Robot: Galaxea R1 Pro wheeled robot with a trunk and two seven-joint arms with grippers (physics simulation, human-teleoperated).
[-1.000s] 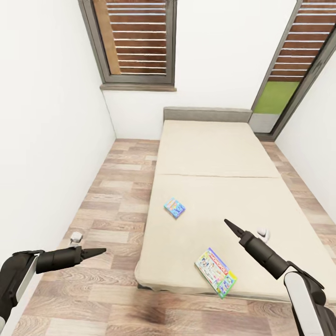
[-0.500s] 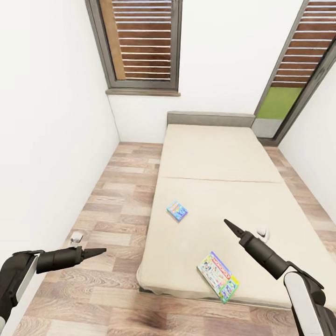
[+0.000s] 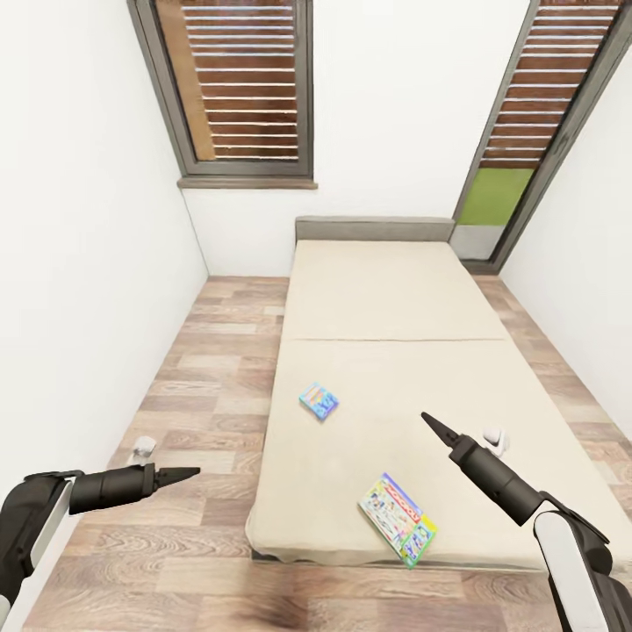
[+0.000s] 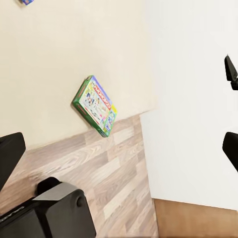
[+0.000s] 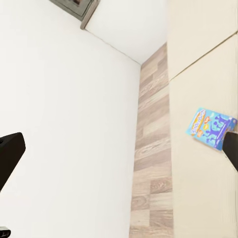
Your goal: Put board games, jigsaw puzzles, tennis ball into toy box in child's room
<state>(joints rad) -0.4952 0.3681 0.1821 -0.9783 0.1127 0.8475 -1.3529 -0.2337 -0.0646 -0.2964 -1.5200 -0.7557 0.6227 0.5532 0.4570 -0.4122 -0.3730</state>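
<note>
Two board games lie on the bed (image 3: 386, 298), both flat on the beige cover. The small blue game (image 3: 319, 401) sits near the bed's left edge, about midway down the lower half of the mattress, turned a little askew. The longer white-green game (image 3: 398, 519) lies closer to the foot, one corner sticking out over the foot edge, set diagonally. The two are well apart from each other.

The left claw (image 3: 189, 474) hangs over the wood-plank floor (image 3: 202, 351) beside the bed, pointing right toward it; in the head view its fingers look pressed together into a point, holding nothing, while the left wrist view shows dark finger ends apart at the frame edges, so I cannot tell its state for sure. The right claw (image 3: 430, 423) is raised above the bed's lower right part, pointing up and left, empty; its fingers likewise read as one point from the head, so I cannot tell.

The left wrist view shows the white-green game (image 4: 96, 105) at the bed's edge above the floor. The right wrist view shows the blue game (image 5: 210, 128) on the cover.

Behind the headboard (image 3: 373, 228) stand white walls and two dark-framed windows (image 3: 233, 88).
</note>
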